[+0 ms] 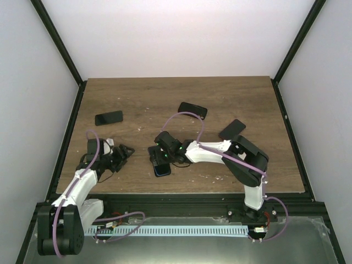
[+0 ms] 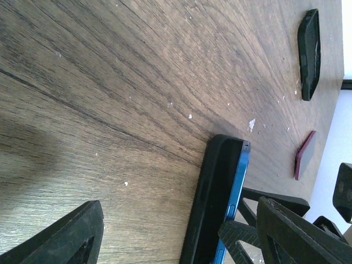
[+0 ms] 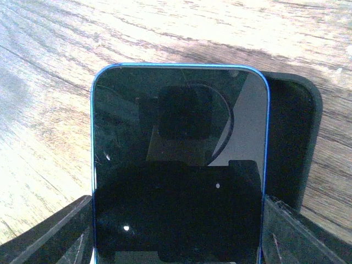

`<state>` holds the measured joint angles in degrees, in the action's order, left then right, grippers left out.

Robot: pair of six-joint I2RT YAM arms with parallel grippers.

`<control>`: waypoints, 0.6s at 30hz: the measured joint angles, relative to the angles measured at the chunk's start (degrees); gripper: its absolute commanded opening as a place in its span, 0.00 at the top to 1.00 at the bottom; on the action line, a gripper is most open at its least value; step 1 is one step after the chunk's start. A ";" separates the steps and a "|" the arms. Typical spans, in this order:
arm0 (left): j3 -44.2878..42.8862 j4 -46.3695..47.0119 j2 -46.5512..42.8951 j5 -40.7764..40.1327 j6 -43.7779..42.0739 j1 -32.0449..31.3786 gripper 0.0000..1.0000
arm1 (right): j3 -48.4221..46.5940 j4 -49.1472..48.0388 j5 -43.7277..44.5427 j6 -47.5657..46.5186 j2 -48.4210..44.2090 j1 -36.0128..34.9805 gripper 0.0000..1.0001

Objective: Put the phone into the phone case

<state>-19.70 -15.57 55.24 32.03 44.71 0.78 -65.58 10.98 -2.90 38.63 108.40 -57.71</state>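
Near the middle of the table's [image 1: 220, 99] near edge, the right claw [image 1: 163, 155] grips the blue phone [image 3: 179, 165] over the black case [image 3: 291, 137], which peeks out along one side; it should square the edges before pressing down. The left claw [image 1: 126, 150] sits open nearby, and three dark slabs [image 1: 109, 117] [image 1: 192, 110] [image 1: 232, 130] farther back obstruct nothing.

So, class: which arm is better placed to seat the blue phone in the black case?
Right. The right hand grips the blue phone by its sides, overlapping the black case. The left hand sits open, apart to the side, holding nothing.
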 measured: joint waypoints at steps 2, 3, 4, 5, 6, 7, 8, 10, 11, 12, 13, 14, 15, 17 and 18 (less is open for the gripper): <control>0.00 0.07 0.28 0.22 0.00 0.00 0.24 | 0.11 -0.04 0.17 0.28 -0.07 -0.02 0.27; 0.00 0.07 0.46 0.28 -0.02 0.00 0.24 | 0.13 -0.07 0.24 0.55 -0.07 -0.02 0.26; 0.00 0.07 0.66 0.42 -0.04 0.00 0.24 | 0.17 -0.09 0.39 0.94 -0.11 -0.02 0.25; 0.00 0.07 0.76 0.46 -0.04 0.00 0.25 | 0.31 -0.13 0.55 1.14 -0.22 -0.02 0.24; 0.00 0.07 0.90 0.57 -0.09 0.00 0.25 | 0.57 -0.24 0.61 1.40 -0.39 -0.02 0.23; 0.00 0.07 1.01 0.61 -0.13 0.00 0.26 | 0.92 -0.35 0.66 1.62 -0.70 -0.02 0.21; 0.00 0.09 1.16 0.63 -0.20 0.00 0.26 | 1.27 -0.28 0.72 1.90 -1.07 -0.02 0.19; 0.00 0.17 1.60 0.76 -0.33 0.00 0.27 | 2.16 0.00 0.83 2.43 -1.97 -0.02 0.15; 0.00 0.33 1.86 0.87 -0.37 0.00 0.28 | 2.45 0.31 0.85 2.60 -2.34 -0.02 0.12; 0.00 0.66 2.25 1.09 -0.42 -0.07 0.28 | 2.78 0.59 0.85 2.73 -2.84 -0.02 0.11; 0.00 0.96 2.58 1.22 -0.42 -0.15 0.28 | 2.84 0.79 0.83 2.82 -3.23 -0.02 0.10; 0.00 1.36 2.97 1.27 -0.39 -0.37 0.29 | 2.84 0.74 0.85 3.02 -3.50 -0.02 0.10; 0.00 1.79 3.39 1.31 -0.39 -0.68 0.29 | 2.84 0.74 0.83 3.02 -3.85 -0.02 0.09; 0.00 2.78 4.59 1.46 -0.37 -1.73 0.29 | 2.84 0.83 1.05 3.06 -4.52 -0.02 0.09; 0.00 3.28 5.29 1.49 -0.33 -2.38 0.30 | 2.84 0.98 1.18 3.06 -4.74 -0.02 0.09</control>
<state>-19.70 -12.29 60.53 33.52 44.38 -1.61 -62.74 11.97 -1.72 41.69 103.66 -57.74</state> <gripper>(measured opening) 0.712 0.908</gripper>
